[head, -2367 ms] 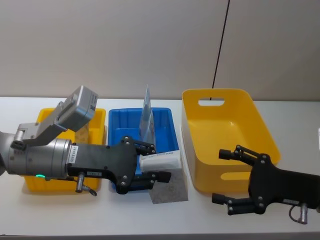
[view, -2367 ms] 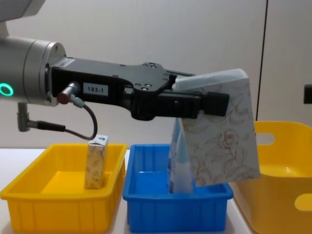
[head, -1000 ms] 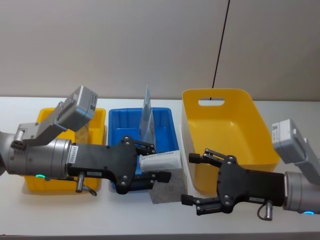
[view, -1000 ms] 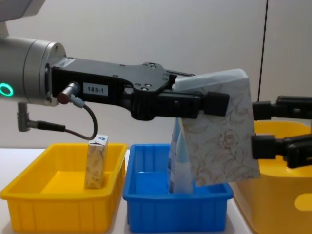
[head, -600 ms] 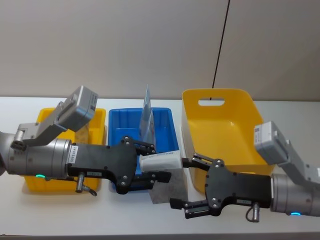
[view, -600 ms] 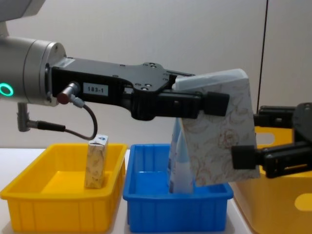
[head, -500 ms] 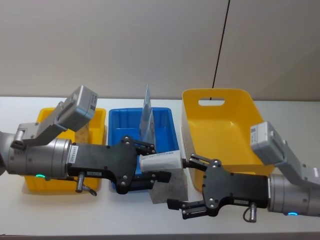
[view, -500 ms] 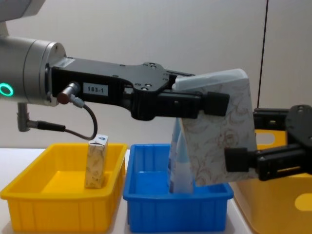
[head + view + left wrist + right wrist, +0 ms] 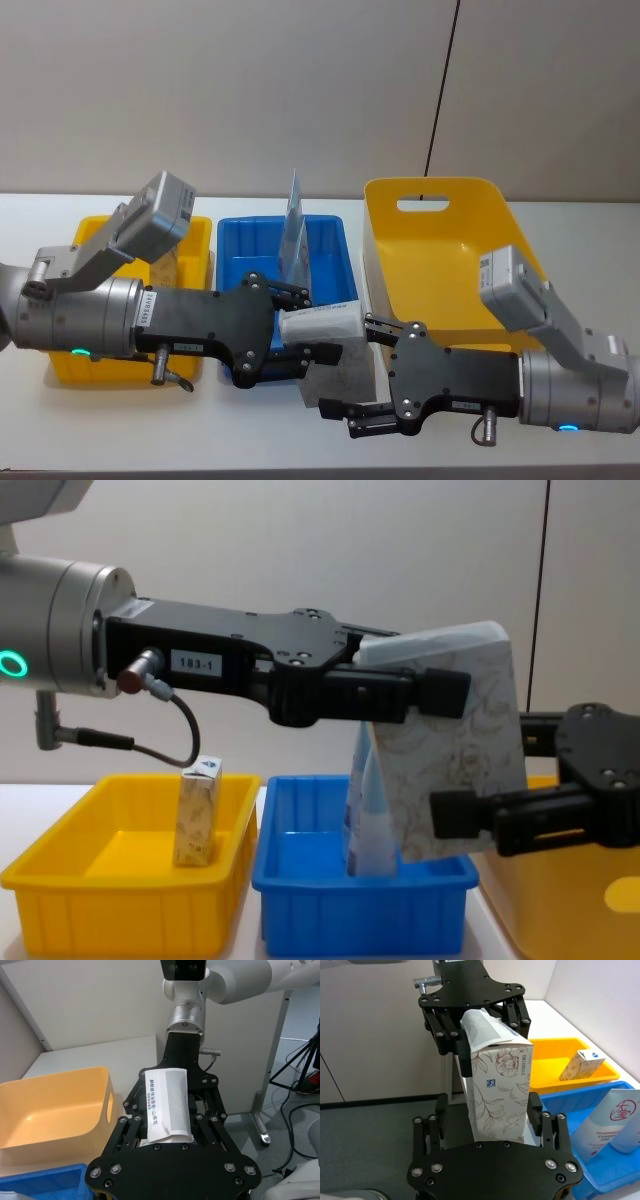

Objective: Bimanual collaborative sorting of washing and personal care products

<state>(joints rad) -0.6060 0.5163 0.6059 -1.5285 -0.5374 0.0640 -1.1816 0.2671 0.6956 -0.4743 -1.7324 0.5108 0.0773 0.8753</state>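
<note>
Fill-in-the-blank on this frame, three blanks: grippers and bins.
The left gripper is shut on the pack; the right gripper, its fingers either side of the pack's lower part, is ____.
The tubes stand in a bin coloured ____.
The small carton stands in a tray coloured ____.
Missing: open; blue; yellow.

Silver left arm [image 9: 70,630] and right arm [image 9: 575,390], green ring lights [image 9: 12,664], grey camera boxes [image 9: 160,215]. Black screw-studded left gripper [image 9: 315,325], right gripper [image 9: 350,365]; "183-1" label [image 9: 196,663] and black cable [image 9: 190,725] on left.
</note>
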